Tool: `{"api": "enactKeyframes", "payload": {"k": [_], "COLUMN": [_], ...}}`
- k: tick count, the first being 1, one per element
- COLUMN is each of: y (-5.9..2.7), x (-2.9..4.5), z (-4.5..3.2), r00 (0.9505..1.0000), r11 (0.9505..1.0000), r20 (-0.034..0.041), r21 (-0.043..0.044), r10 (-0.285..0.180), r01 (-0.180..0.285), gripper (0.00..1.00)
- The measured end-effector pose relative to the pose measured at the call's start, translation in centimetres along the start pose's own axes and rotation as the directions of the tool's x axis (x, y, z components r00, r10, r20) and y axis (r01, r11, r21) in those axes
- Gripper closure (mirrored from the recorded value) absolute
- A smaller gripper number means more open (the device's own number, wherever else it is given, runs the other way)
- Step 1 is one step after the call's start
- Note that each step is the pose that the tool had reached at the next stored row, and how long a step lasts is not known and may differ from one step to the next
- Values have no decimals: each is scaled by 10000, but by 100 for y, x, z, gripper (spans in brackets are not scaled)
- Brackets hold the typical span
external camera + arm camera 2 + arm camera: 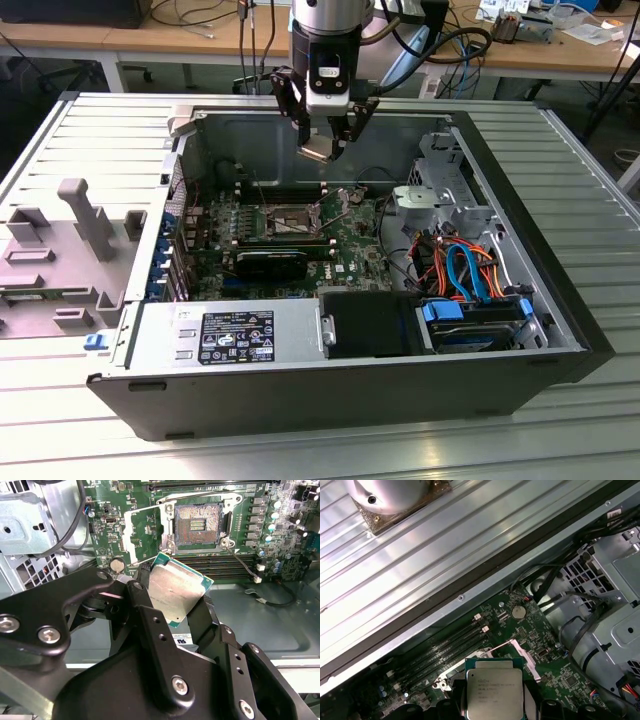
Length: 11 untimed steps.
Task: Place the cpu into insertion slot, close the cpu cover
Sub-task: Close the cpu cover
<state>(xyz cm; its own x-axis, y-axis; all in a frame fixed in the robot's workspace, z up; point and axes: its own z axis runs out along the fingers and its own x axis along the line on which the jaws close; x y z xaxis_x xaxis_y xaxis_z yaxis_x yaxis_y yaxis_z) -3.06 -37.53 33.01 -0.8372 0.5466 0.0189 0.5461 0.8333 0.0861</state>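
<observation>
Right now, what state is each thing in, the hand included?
cpu: gripped in the hand, held tilted in the air above the board, not seated.
insertion slot: uncovered and empty, contacts exposed.
cpu cover: swung open, off the slot.
hand: shut on the cpu's edges, inside the top of the case.
computer case: lying on its side, side panel off, interior exposed.

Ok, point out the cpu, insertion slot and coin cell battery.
cpu (177,592): second wrist view, centre of silver lid
insertion slot (198,524): second wrist view, dark pin field
coin cell battery (519,611): first wrist view, top face
</observation>
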Motion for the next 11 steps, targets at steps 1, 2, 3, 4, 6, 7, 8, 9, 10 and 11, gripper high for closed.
{"api": "enactKeyframes", "payload": {"k": [1,2,3,4,6,7,8,9,10,11], "y": [0,0,0,0,0,0,0,0,0,0], "x": [0,0,0,0,0,0,0,0,0,0], "z": [0,0,0,0,0,0,0,0,0,0], "r00": [10000,10000,10000,10000,10000,10000,10000,10000,10000,10000], "r11": [10000,10000,10000,10000,10000,10000,10000,10000,10000,10000], "r20": [1,1,2,2,4,4,4,5,5,5], "r21": [0,0,-1,0,-1,-1,-1,-1,-1,-1], "r10": [10,16,20,26,38,42,48,52,57,60], "r01": [-10,-16,-20,-26,-38,-42,-48,-52,-57,-60], "gripper": [45,45,45,45,45,45,45,45,45,45]}}
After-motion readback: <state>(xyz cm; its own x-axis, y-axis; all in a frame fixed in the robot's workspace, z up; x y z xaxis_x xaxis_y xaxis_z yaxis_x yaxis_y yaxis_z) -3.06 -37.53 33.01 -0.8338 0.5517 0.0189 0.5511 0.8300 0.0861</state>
